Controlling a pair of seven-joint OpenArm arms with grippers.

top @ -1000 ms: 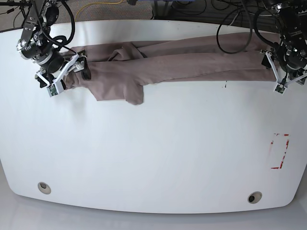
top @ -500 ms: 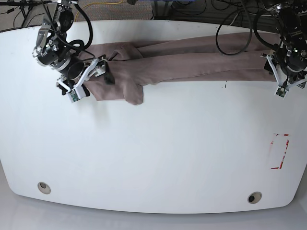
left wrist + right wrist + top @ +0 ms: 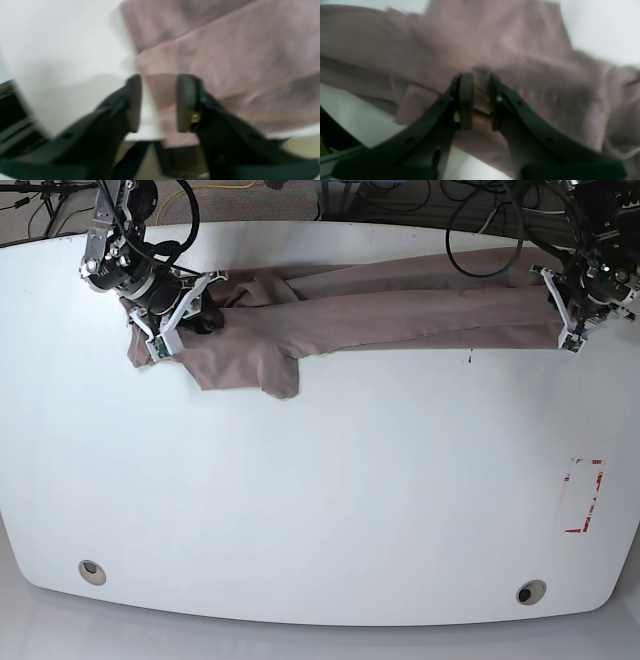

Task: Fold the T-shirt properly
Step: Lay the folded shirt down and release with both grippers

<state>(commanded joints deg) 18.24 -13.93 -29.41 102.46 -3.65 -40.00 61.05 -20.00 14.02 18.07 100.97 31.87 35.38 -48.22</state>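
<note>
The mauve-brown T-shirt [image 3: 400, 305] lies bunched in a long band along the table's far edge, one sleeve flap [image 3: 270, 370] hanging toward the front. At its left end my right gripper [image 3: 193, 315] is shut on a fold of the T-shirt [image 3: 495, 37]; the right wrist view shows cloth pinched between the narrow-set fingers of the right gripper [image 3: 478, 100]. At the right end my left gripper [image 3: 563, 320] stands open. In the blurred left wrist view the left gripper [image 3: 158, 102] has its fingers well apart, with the edge of the T-shirt [image 3: 225, 50] lying between them.
The white table [image 3: 320, 500] carries a red-marked rectangle [image 3: 583, 496] at the right and two round holes [image 3: 92, 570] [image 3: 530, 591] near the front edge. Cables [image 3: 480, 220] hang behind the far edge. A small dark mark [image 3: 470, 360] sits below the shirt.
My right gripper moved right onto the shirt's left end, then toward the far edge, bunching the cloth there. My left arm shifted slightly toward the far edge.
</note>
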